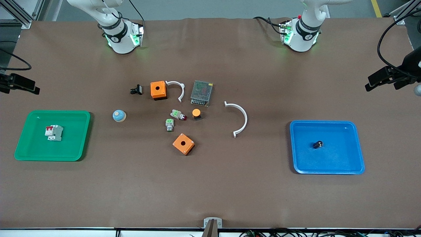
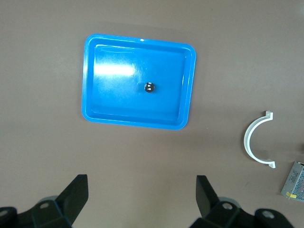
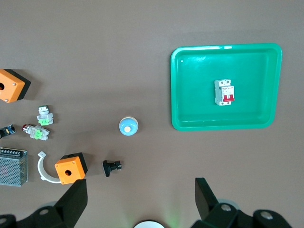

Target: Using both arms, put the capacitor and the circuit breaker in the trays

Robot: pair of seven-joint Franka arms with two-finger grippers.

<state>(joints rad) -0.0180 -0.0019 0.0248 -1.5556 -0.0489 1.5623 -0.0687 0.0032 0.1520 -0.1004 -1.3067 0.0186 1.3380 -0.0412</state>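
Both grippers hang empty, fingers spread wide: the left gripper (image 2: 142, 202) high over bare table, the right gripper (image 3: 141, 202) likewise. One capacitor (image 1: 317, 144) lies in the blue tray (image 1: 358, 163), lower right of the front view: light, slick, likely to roll; pinch its sides. One circuit breaker (image 1: 54, 133) rests in the green tray (image 1: 82, 151), lower left: rigid, blocky; grip its flat flanks.

Cut off at picture edges, or too small to read

Only fingertips of left gripper (image 2: 142, 202) and right gripper (image 3: 141, 202) visible, bodies cropped; power supply (image 2: 295, 181) clipped at the frame edge; capacitor (image 1: 317, 144) too tiny for markings; both arms cropped above their bases in front view
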